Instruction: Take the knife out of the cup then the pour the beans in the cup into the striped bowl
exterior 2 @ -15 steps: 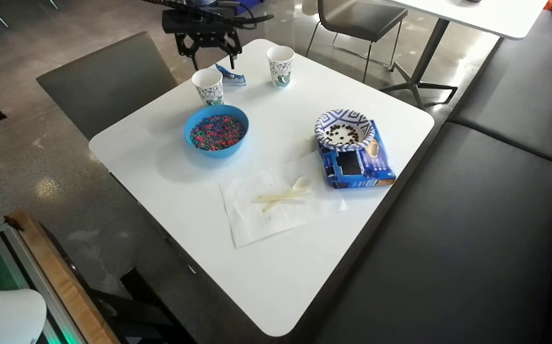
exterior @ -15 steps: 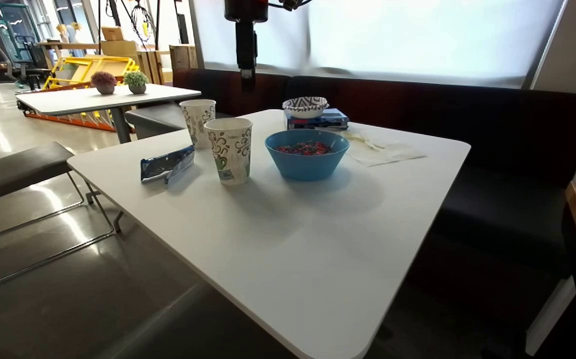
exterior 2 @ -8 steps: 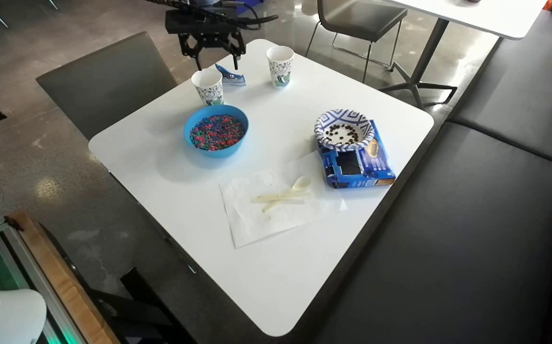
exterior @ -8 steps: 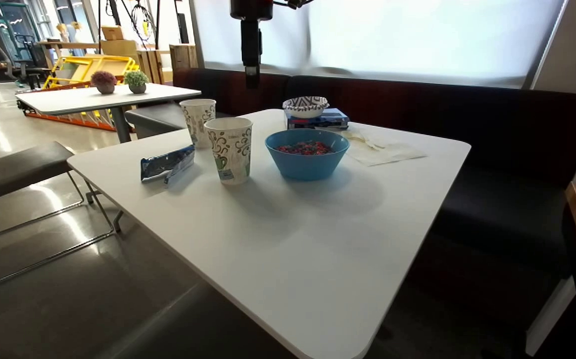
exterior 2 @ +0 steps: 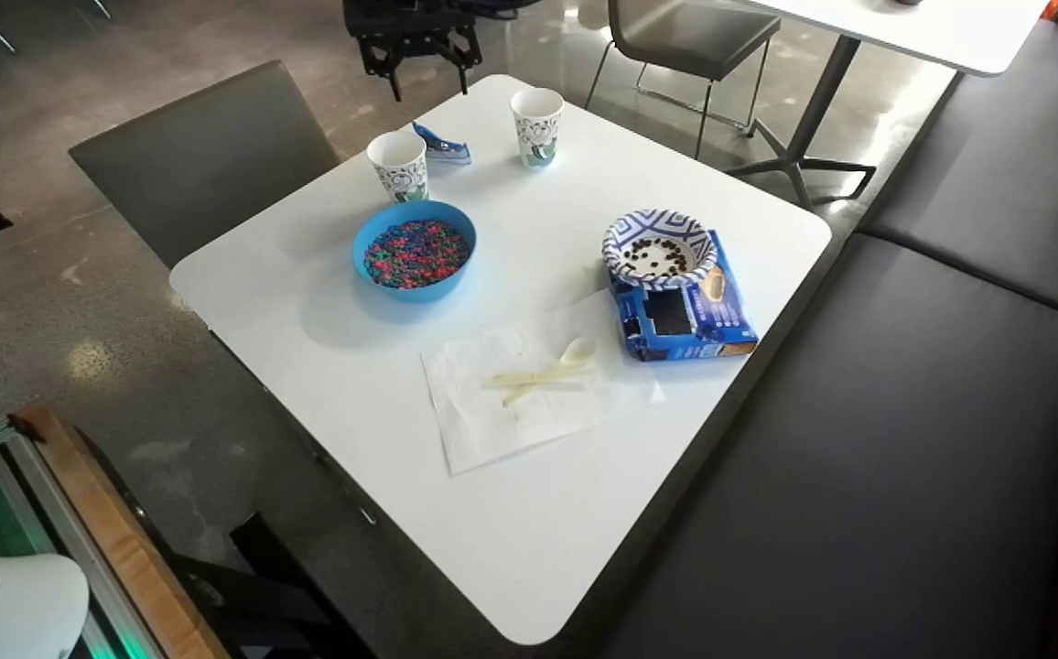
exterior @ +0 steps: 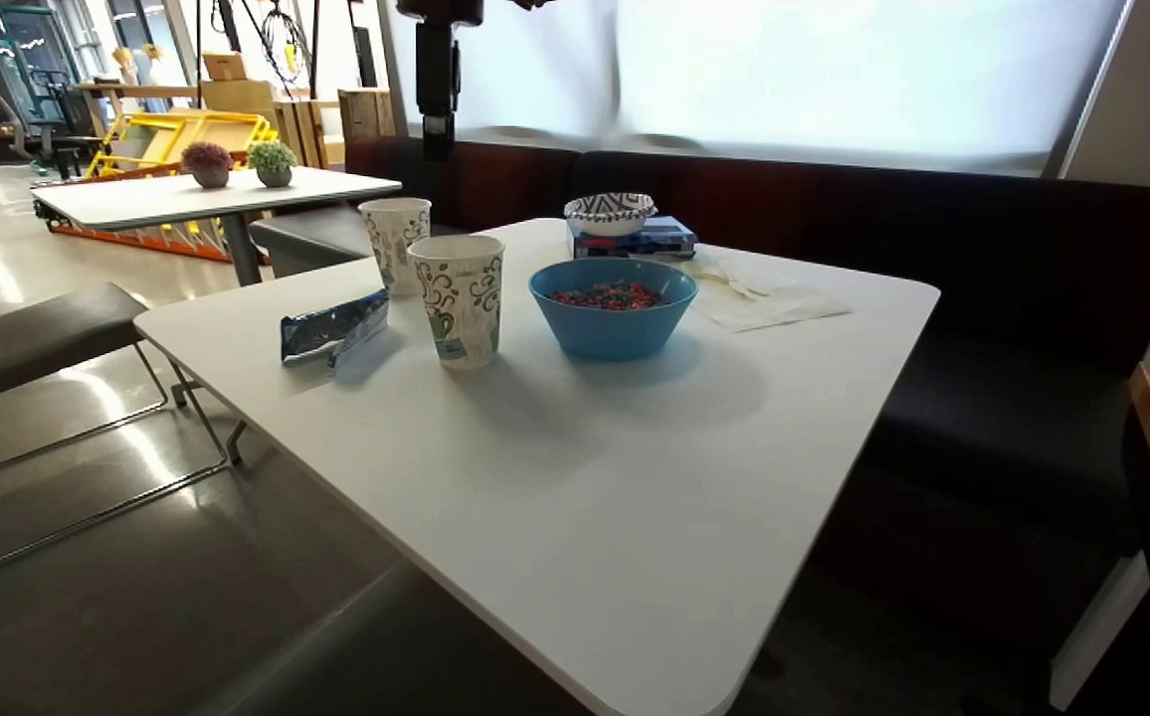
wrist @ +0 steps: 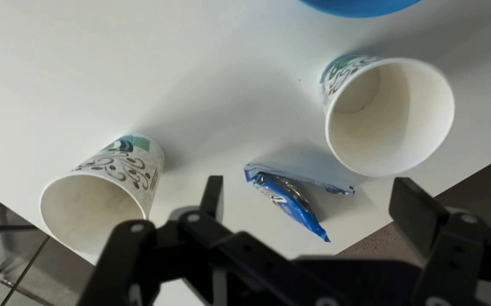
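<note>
The striped bowl (exterior 2: 620,265) is small, white and dark blue, with small dark beans (exterior 2: 657,256) inside. It sits on a blue box; it also shows in an exterior view (exterior: 609,221). The dark knife and the plain cup are out of view. Two upright printed cups stand on the table: the nearer to the blue bowl (exterior 2: 398,165) and the farther (exterior 2: 538,128). In the wrist view the right cup (wrist: 388,114) looks empty inside; the left cup (wrist: 122,165) shows only part of its inside. My gripper (exterior 2: 431,93) is open and empty, above the packet's side of the table.
A blue bowl (exterior 2: 369,247) with colourful bits stands near a cup. A blue packet (wrist: 288,202) lies between the cups. The blue box (exterior 2: 698,343) is under the striped bowl. Pale crossed cutlery (exterior 2: 543,375), including a spoon, lies on a white napkin (exterior 2: 483,435).
My gripper has shifted left and slightly up in an exterior view, and up and a little right in an exterior view. It stays open. The objects on the table have not moved.
</note>
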